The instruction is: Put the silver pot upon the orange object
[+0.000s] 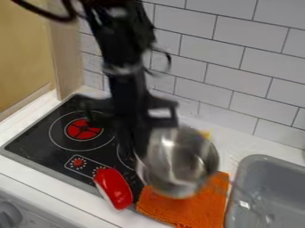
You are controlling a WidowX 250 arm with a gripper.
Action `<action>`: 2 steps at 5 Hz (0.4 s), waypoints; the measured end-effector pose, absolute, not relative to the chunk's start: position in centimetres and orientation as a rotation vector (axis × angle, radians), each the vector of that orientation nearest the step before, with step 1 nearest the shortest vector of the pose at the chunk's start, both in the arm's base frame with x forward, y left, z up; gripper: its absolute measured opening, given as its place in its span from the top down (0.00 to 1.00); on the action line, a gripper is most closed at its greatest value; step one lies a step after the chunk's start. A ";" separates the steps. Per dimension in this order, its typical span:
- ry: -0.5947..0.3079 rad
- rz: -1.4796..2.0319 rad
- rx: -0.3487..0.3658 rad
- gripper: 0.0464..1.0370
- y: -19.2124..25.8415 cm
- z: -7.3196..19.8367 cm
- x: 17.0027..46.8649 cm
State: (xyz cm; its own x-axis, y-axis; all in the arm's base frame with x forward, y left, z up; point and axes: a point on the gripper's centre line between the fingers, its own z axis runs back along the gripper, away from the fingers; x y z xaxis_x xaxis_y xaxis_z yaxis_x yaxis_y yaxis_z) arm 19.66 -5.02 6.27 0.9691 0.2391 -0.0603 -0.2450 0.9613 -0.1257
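Silver round metal pot [180,161] hangs tipped above part of your orange fuzzy cloth [199,208], w/ your black 2-finger gripper [139,153] pinching its rim. Red curved thing [113,186] is nearby.

The light is bright and soft on the wall tiles [229,55]. On the silver pot [180,162] there is pale glare, and the black arm [123,46] looks blurred.
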 end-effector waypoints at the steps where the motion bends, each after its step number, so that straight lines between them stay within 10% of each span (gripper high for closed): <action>1: 0.095 0.211 -0.123 0.99 -5.2 4.5 19.7; 2: 0.129 0.182 -0.093 0.99 -5.4 3.2 19.9</action>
State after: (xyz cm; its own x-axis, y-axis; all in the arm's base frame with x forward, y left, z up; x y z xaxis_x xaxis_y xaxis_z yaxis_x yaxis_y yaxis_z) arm 19.86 -5.36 3.16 0.9751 0.1746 -0.1366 -0.1866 0.9791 -0.0807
